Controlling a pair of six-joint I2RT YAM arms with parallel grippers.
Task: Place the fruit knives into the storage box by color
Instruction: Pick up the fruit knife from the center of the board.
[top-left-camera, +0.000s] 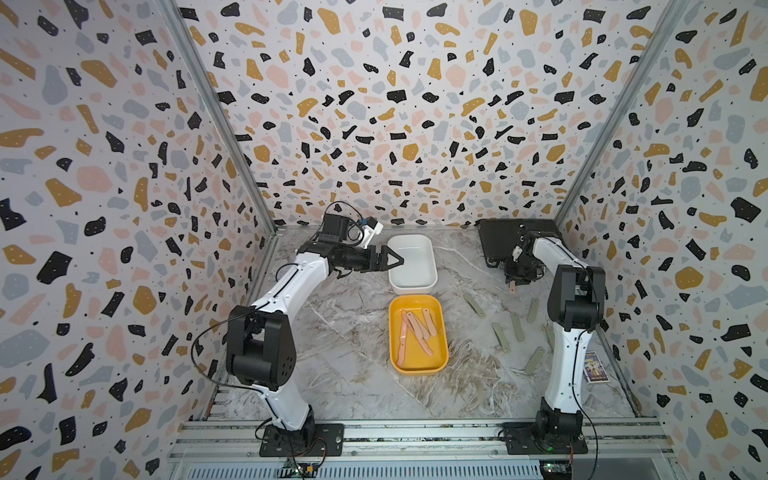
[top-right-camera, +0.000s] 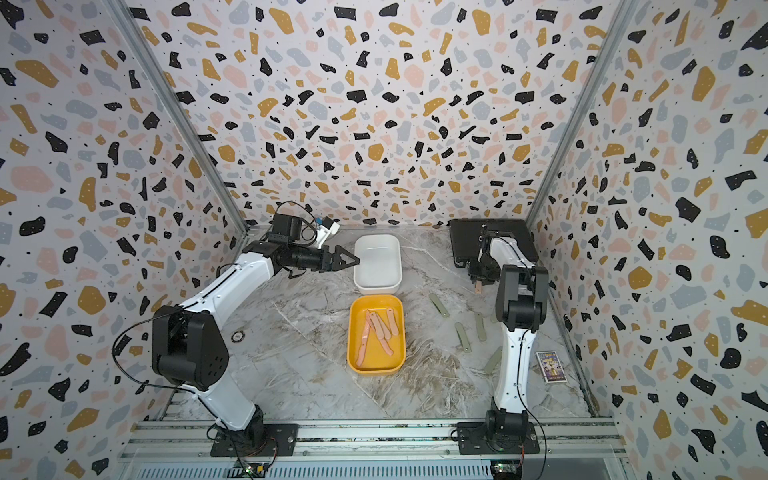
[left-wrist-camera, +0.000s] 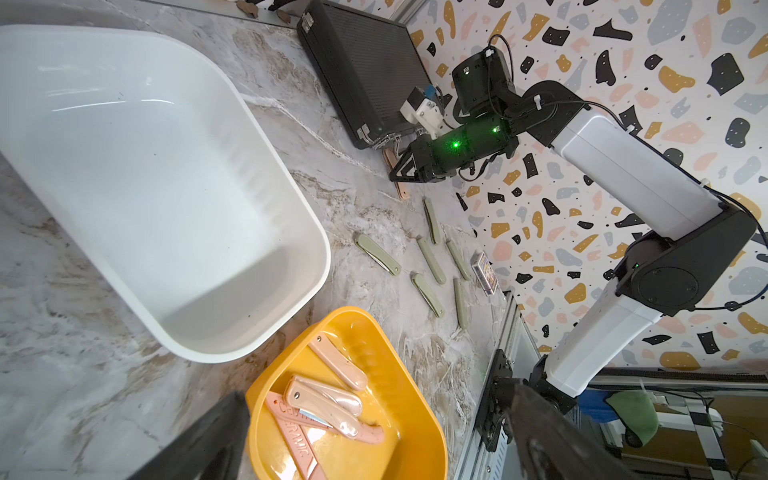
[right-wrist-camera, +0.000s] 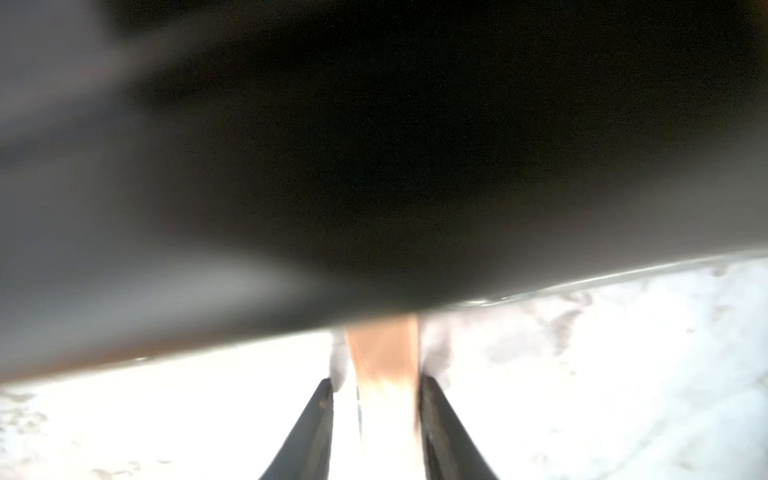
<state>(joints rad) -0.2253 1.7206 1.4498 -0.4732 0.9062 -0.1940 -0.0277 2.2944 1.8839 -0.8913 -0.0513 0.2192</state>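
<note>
Marble table (top-left-camera: 353, 332), patterned walls on three sides. Black case (top-left-camera: 494, 241) sits flat in the far right corner.

White box (top-left-camera: 411, 286) is at centre-far with nothing in it. Yellow box (top-left-camera: 419, 368) is just nearer than it, and the two are close but not touching.

Left gripper (top-left-camera: 397, 260) hovers over the white box's left rim, jaws spread wide, holding nothing.

Right gripper (right-wrist-camera: 377, 380) is down at the table by the black case's near edge. Its fingers (right-wrist-camera: 440, 415) sit either side of a lone pink knife (right-wrist-camera: 384, 353) with a thin gap on one side, so it is not clamped yet. That knife lies on the marble with one end at the case edge.

Other pink knives (top-left-camera: 415, 328) are a handful, overlapping inside the yellow box.

Green knives (top-left-camera: 517, 326), six of them, lie scattered on the table right of the yellow box, near the right arm, one partly hidden behind it.

Small printed card box (top-left-camera: 595, 365) lies by the right wall.
</note>
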